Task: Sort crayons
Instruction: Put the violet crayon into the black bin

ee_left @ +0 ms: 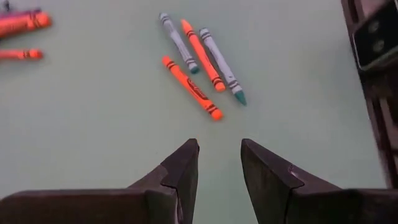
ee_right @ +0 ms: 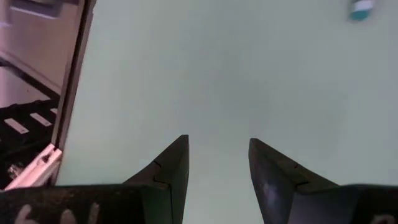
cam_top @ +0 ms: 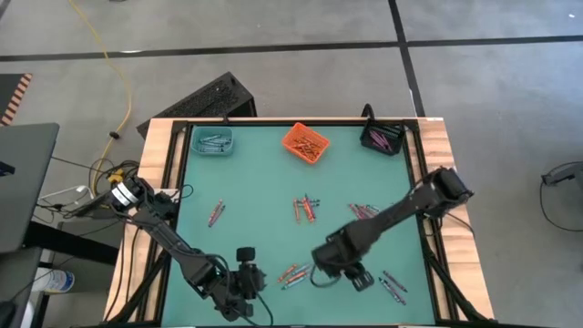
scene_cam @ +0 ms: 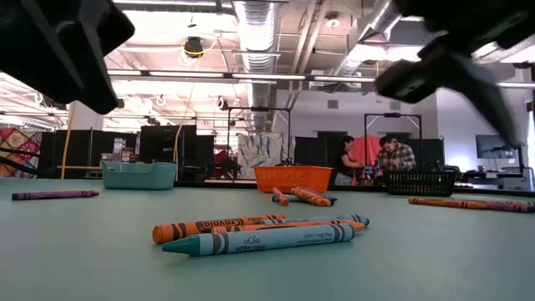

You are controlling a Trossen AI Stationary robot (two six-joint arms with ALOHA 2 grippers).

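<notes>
Left gripper (ee_left: 219, 163): over the near edge of the table, left of centre; fingers apart with bare mat showing between them, nothing held.
Right gripper (ee_right: 217, 158): low over the near part of the mat, right of centre; fingers parted over bare mat, nothing held.
Table (cam_top: 255, 182): green mat inside a pale wooden frame.
Nearest crayons (ee_left: 199, 62): four loose on the mat ahead of the left gripper, two orange and two blue-grey, lying roughly side by side; in the low view an orange one (scene_cam: 217, 226) just behind a blue-grey one (scene_cam: 259, 240).
Middle crayons (cam_top: 306, 209): small cluster near the centre of the mat, orange and blue mixed, touching or overlapping.
Left crayons (cam_top: 216, 213): a couple alone on the left half of the mat, well apart from the rest.
Right crayons (cam_top: 363, 211): loose bunch on the right half, partly under the right arm; a few more (cam_top: 393, 286) near the front right corner.
Teal bin (cam_top: 212, 141): far left of the mat, blue-grey crayons inside.
Orange bin (cam_top: 305, 142): far middle, orange crayons inside.
Black bin (cam_top: 383, 138): far right, purple-pink crayons inside.
Background: two people (scene_cam: 380, 157) far off in the room behind the table.
</notes>
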